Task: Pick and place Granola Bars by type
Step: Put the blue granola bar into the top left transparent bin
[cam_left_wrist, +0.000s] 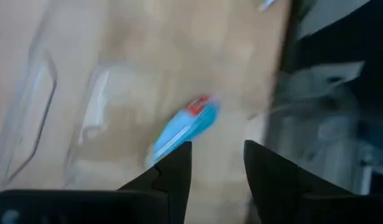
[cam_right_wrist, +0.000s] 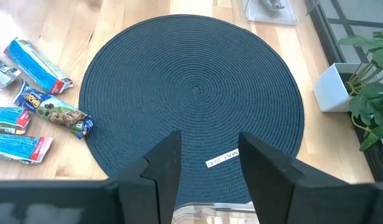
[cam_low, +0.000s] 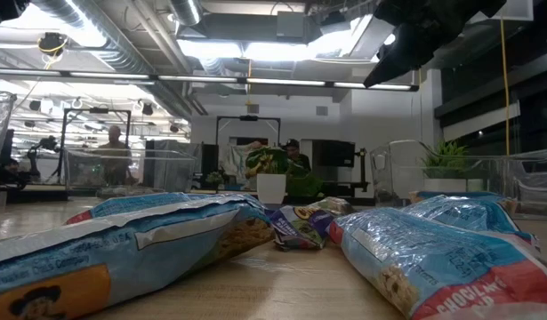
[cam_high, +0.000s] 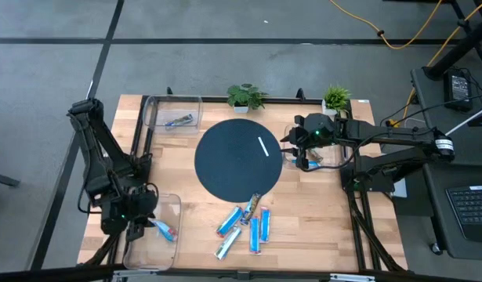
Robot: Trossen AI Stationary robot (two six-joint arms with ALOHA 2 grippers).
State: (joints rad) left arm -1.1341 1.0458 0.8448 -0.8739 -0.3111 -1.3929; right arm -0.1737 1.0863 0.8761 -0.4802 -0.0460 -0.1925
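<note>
Lying below left end effector [cam_left_wrist: 217,165]: granola bar [cam_left_wrist: 182,127]

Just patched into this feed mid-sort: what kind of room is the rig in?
Probably a robotics lab or workshop: exposed ceiling ducts, other framed workstations with people behind, and orange cabling across the concrete floor.

Glossy foil Granola Bars [cam_high: 241,227] — woven mat [cam_high: 239,159].
</note>
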